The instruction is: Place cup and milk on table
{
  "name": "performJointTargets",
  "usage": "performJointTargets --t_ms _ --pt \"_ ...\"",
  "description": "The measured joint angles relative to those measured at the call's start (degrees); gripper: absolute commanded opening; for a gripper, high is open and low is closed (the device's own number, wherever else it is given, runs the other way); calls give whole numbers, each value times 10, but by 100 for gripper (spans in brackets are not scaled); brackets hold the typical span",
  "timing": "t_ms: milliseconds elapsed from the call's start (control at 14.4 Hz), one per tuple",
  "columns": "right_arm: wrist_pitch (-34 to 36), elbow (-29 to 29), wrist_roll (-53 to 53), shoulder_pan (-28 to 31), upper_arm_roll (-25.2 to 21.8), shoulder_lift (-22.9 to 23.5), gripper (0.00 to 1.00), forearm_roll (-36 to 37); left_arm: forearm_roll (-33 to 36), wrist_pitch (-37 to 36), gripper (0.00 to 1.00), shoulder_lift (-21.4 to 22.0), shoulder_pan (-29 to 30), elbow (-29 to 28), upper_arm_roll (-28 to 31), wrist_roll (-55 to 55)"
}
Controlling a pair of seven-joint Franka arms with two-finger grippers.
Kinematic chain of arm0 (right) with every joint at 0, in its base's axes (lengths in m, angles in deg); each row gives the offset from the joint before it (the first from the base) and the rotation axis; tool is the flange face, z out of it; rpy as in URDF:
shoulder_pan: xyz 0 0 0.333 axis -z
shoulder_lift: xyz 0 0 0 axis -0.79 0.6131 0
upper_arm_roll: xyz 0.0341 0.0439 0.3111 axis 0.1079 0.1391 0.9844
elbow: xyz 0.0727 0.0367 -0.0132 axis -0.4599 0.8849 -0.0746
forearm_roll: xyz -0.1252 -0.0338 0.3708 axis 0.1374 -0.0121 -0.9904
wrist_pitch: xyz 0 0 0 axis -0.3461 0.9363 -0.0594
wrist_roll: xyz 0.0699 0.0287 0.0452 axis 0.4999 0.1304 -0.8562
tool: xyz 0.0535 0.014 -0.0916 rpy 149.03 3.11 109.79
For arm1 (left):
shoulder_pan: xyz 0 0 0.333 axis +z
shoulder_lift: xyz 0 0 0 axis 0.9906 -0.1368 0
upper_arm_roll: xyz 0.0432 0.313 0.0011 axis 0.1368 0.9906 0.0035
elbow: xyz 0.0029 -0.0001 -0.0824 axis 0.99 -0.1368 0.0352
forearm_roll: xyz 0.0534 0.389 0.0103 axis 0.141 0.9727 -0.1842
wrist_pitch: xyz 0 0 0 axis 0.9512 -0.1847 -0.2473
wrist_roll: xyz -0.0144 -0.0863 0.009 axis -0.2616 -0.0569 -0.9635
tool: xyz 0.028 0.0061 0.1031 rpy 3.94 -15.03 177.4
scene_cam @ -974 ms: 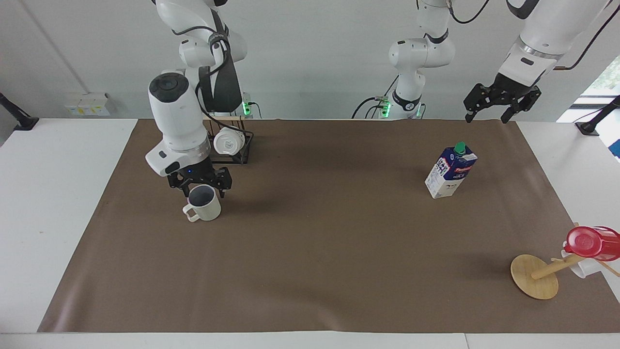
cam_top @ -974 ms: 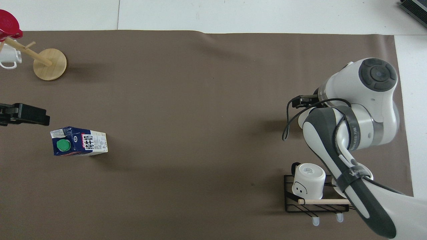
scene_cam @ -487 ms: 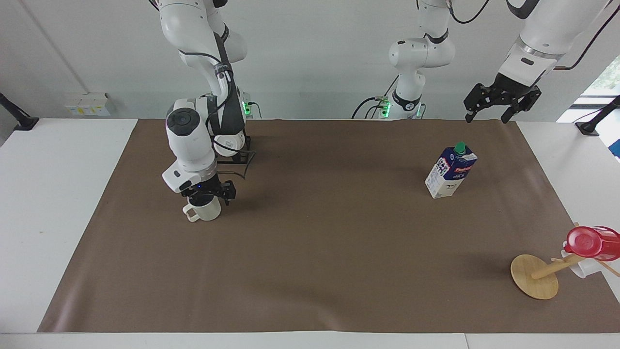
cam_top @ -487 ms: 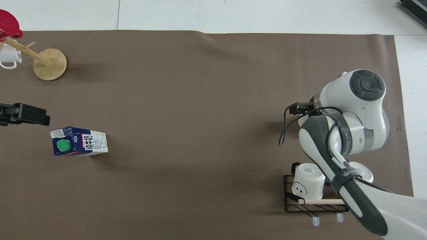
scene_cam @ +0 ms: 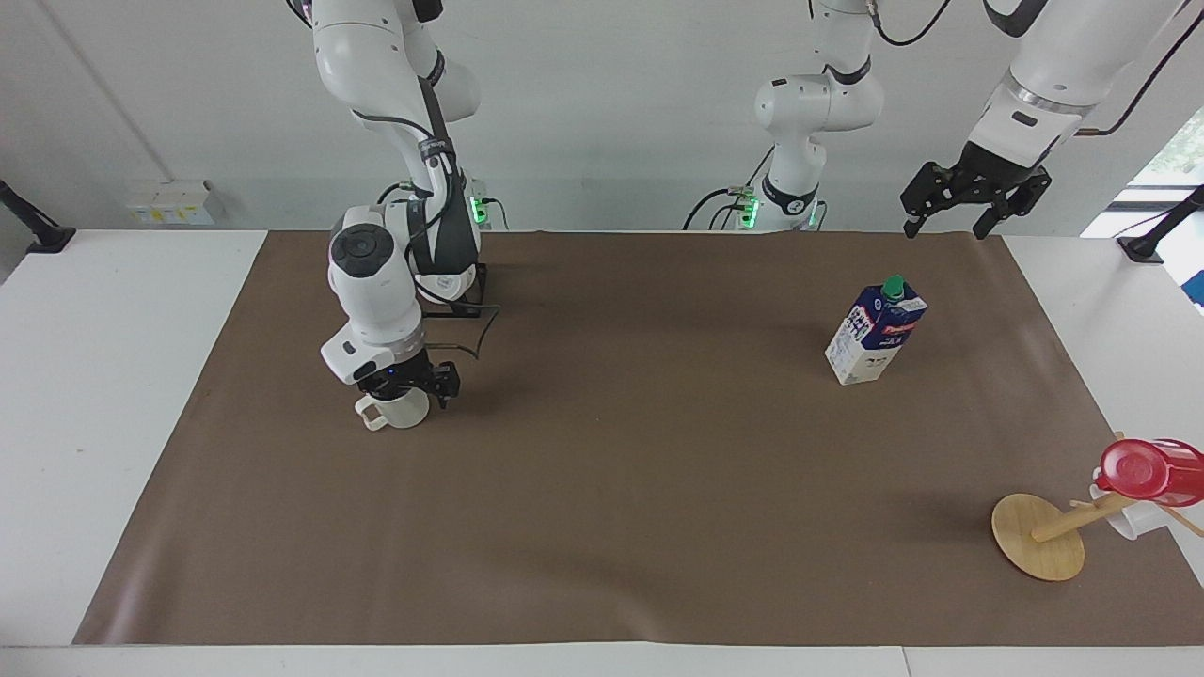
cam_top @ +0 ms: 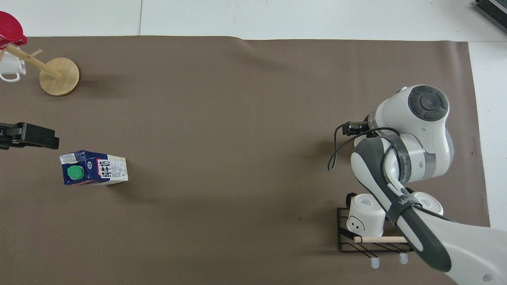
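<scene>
The cream-white cup stands on the brown mat of the table, toward the right arm's end, its handle pointing toward that end. My right gripper is down on the cup's top. In the overhead view the right arm hides the cup. The milk stands upright on the mat toward the left arm's end and also shows in the overhead view. My left gripper is open and waits in the air over the table's edge nearest the robots, apart from the milk.
A black wire rack with two glossy white mugs stands near the right arm's base. A wooden mug tree with a red cup and a white mug stands at the left arm's end.
My right gripper has come down from above the cup onto its top. The cup, the milk and the left arm have not moved.
</scene>
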Motion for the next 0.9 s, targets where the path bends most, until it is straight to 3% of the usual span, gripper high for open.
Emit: performJointTargets --t_ms 70,139,209,904 --pt "0 0 0 0 0 0 38 0 0 0 100 0 0 0 0 0" --pt "0 0 0 0 0 0 13 0 0 0 100 0 0 0 0 0" --pt "1 0 0 0 0 0 0 0 0 0 100 0 0 0 0 0" --pt "4 -19 56 0 -1 -1 0 -41 0 0 100 0 0 0 0 0"
